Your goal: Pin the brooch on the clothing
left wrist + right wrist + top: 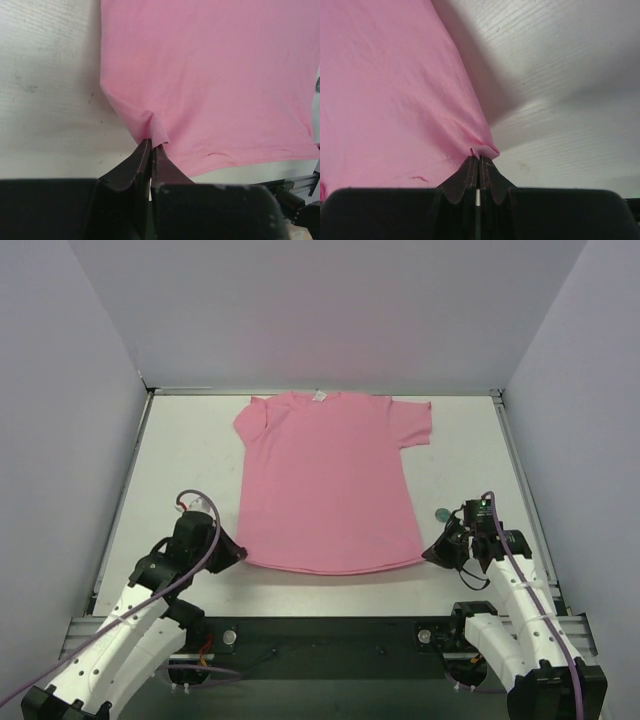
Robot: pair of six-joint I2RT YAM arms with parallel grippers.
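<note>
Pink T-shirt (325, 485) is laid flat at centre frame of the top view, neckline toward the top and hem toward the bottom. A small white label (320, 394) is seen inside the neckline. It is too small for any writing to be read, and no brand or print is made out on the fabric.

The brooch (441, 513), a small dark greenish disc, is found on the table at right of centre. It sits just beside the shirt's lower right side edge, apart from the fabric and close to the right arm's wrist.

The left gripper (240, 552) is placed at the lower left hem corner. In the left wrist view its fingers are pressed together on a small raised fold of pink cloth. The right gripper (430, 554) is placed at the lower right hem corner. In the right wrist view its fingers are likewise closed on a pinched fold of the hem.

The table (180, 450) is white and matte, with faint streaked grain and a few dark specks picked up in the wrist views. It is enclosed by plain pale grey walls (330, 310) at left, right and top of frame. A metal rail (330, 625) and a black strip run along the bottom edge between the arm bases.
</note>
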